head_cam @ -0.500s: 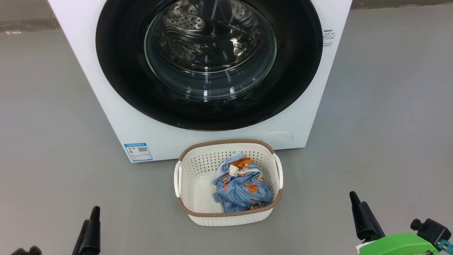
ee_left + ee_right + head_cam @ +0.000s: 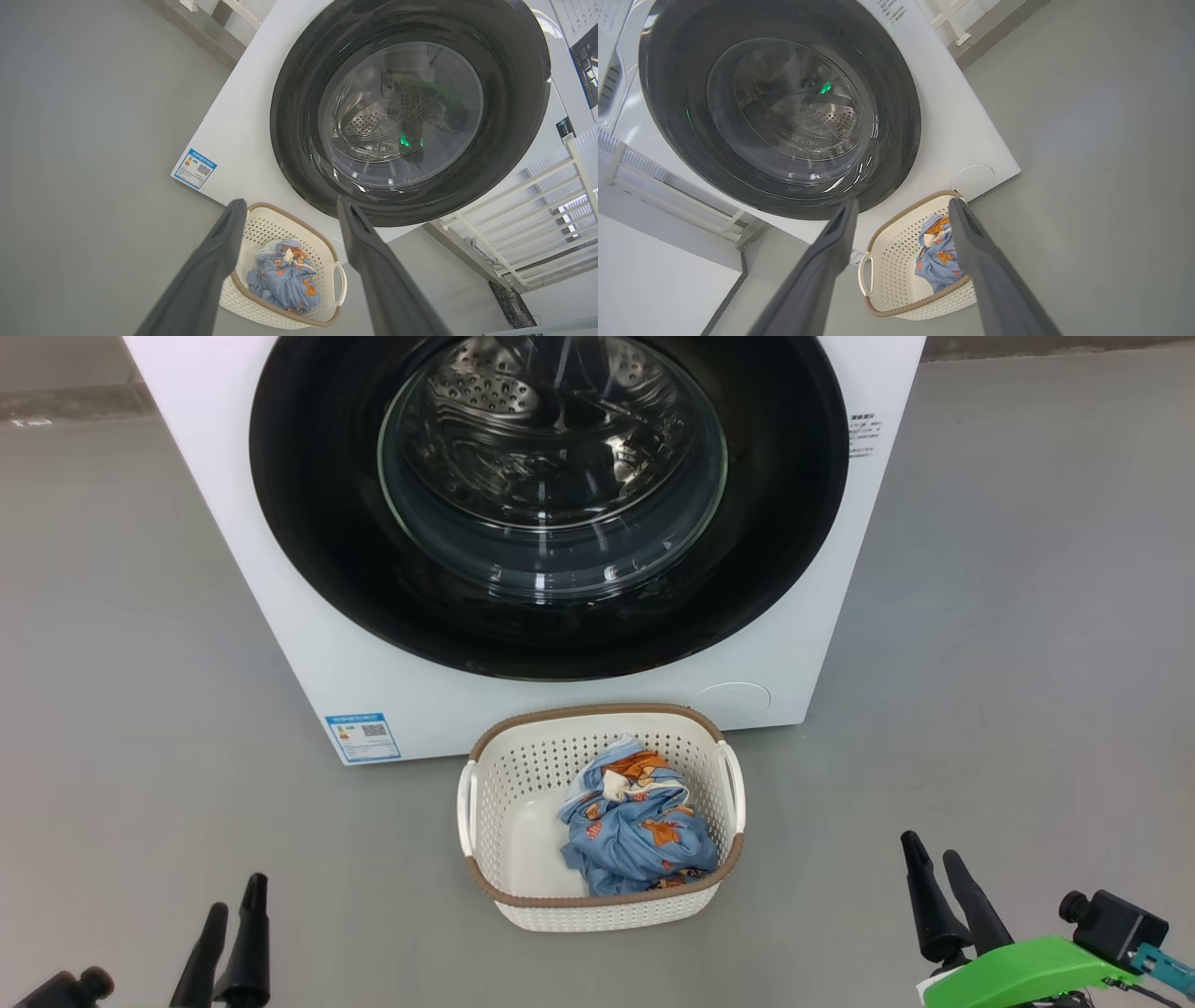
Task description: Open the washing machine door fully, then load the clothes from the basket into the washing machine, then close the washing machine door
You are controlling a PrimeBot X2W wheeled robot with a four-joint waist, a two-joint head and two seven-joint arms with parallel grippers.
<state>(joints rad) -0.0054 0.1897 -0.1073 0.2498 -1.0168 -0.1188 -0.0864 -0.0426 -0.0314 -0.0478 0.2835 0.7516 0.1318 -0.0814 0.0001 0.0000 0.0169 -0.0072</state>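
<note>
On the front of the white boxy washing machine (image 2: 373,691), the round black-rimmed glass washing machine door (image 2: 551,504) sits shut. Just before it on the grey floor (image 2: 140,663) stands the cream-white perforated plastic basket (image 2: 597,910), holding the light blue cartoon-print clothes (image 2: 639,831). Well apart to either side, the left gripper (image 2: 237,893) and right gripper (image 2: 929,845) hang with fingers spread, gripping nothing.

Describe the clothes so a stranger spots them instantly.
Find the white boxy washing machine. A cream perforated plastic basket stands before it. Inside lies a crumpled light blue fabric bundle with orange figures, the only soft thing.
</note>
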